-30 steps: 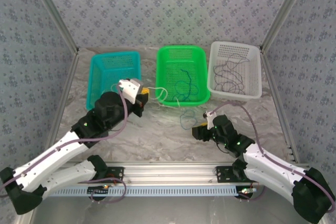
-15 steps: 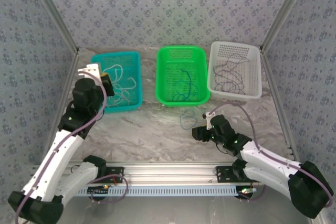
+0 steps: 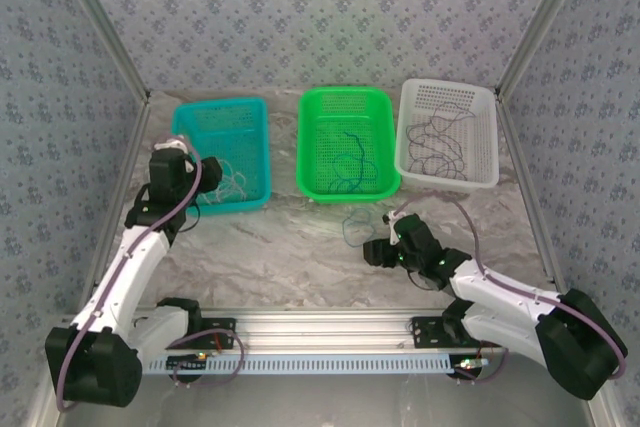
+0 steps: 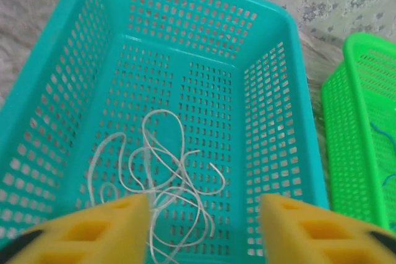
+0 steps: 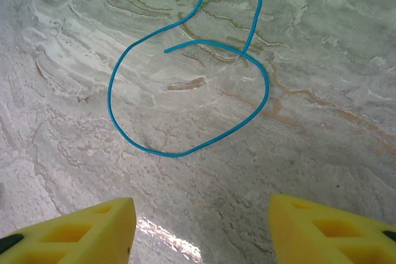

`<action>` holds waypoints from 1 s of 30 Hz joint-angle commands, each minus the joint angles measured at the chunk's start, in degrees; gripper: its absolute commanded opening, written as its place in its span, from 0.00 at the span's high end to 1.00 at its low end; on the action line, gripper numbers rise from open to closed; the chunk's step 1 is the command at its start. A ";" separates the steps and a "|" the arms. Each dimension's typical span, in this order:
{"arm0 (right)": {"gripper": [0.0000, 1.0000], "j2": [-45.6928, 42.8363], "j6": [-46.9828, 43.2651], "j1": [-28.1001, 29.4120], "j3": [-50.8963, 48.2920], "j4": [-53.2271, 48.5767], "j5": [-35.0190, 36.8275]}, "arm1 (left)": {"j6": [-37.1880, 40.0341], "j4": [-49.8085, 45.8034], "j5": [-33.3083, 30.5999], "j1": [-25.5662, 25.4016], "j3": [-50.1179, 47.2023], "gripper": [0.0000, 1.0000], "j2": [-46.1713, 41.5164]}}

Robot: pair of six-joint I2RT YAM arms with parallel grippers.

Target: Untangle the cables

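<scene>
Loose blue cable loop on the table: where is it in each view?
Top external: blue cable loop on the table, just in front of the green basket.
Right wrist: upper centre, beyond the open fingers.
Shared landmark: right gripper, facing the loop.

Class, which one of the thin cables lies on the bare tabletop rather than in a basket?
The blue cable looped before the right tool; the others sit in the teal basket, green basket and white basket.
</scene>
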 commanded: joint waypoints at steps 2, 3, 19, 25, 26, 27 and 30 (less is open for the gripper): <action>0.39 0.30 3.02 0.10 1.82 -1.90 0.84 | -2.23 -0.65 1.87 0.15 -1.54 0.32 -1.89; 0.39 0.58 3.42 0.02 2.06 -1.84 1.02 | -2.37 -0.47 2.13 -0.01 -1.98 0.31 -2.50; 0.44 17.97 7.46 0.04 11.19 -2.79 3.90 | 3.14 1.19 -3.19 -11.58 -4.35 0.09 -9.23; 0.54 21.36 7.47 0.36 12.73 -4.17 4.39 | 4.00 1.10 -5.44 -13.35 -4.22 0.01 -10.01; 0.57 21.91 7.60 0.43 13.00 -4.65 4.86 | 4.28 0.96 -5.67 -13.54 -4.05 0.01 -10.38; 0.60 22.30 7.46 0.43 13.31 -5.07 5.20 | 4.47 0.92 -6.05 -13.86 -4.00 0.01 -10.56; 0.74 22.87 7.08 0.41 13.91 -6.05 5.72 | 4.92 1.86 -6.79 -14.60 -4.62 0.01 -11.29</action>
